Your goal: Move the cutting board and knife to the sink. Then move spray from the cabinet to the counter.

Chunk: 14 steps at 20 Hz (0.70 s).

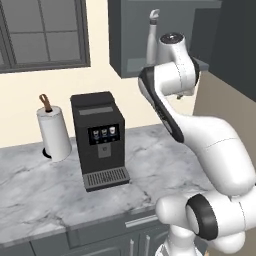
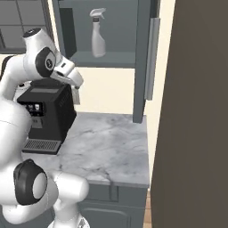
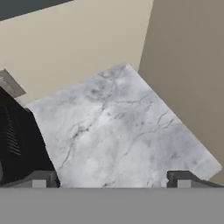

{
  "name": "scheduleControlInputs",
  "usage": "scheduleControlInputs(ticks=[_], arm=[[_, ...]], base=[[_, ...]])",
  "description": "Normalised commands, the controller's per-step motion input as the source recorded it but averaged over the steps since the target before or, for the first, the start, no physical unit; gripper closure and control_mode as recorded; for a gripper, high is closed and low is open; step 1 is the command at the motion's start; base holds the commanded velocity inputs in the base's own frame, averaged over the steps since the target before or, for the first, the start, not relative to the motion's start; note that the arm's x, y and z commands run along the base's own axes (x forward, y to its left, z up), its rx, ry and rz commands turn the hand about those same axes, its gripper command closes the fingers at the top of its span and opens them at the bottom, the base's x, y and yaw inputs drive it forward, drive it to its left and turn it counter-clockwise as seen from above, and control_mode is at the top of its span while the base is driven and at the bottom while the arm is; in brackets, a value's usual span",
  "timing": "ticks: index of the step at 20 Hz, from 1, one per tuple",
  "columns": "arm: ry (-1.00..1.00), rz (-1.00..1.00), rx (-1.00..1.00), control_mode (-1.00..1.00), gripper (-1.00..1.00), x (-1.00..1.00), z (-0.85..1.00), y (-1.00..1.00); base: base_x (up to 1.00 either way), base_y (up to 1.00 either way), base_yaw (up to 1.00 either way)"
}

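The spray [image 2: 98, 34], a pale bottle with a trigger head, stands upright on the lower shelf of the open dark grey wall cabinet [image 2: 111, 59]; the left base view shows the spray [image 1: 152, 41] just above my arm's elbow. My gripper [image 2: 76, 92] hangs open and empty below and to the left of that shelf, pointing down over the marble counter [image 2: 111, 147]. In the hand view the two fingertips [image 3: 183, 179] stand wide apart above the bare counter [image 3: 118, 127]. The cutting board, knife and sink are out of view.
A black coffee machine [image 1: 99, 140] stands on the counter just left of the gripper, with a paper towel roll [image 1: 54, 132] further left. The cabinet's open door [image 2: 143, 62] juts out on the right. A tall brown panel [image 2: 196, 111] bounds the counter's right end.
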Motion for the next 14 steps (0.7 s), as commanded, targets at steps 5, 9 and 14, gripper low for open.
scheduleControlInputs(ticks=[5, 9, 14], arm=[[-0.47, 0.01, -0.04, -1.00, -1.00, -0.06, 1.00, -0.07], [-0.34, 0.06, 0.00, -1.00, -1.00, 0.00, 1.00, 0.00], [-0.52, 0.22, -0.04, -1.00, -1.00, 0.00, 0.75, -0.01]], base=[[0.00, 0.00, 0.00], [0.00, 0.00, 0.00], [0.00, 0.00, 0.00]])
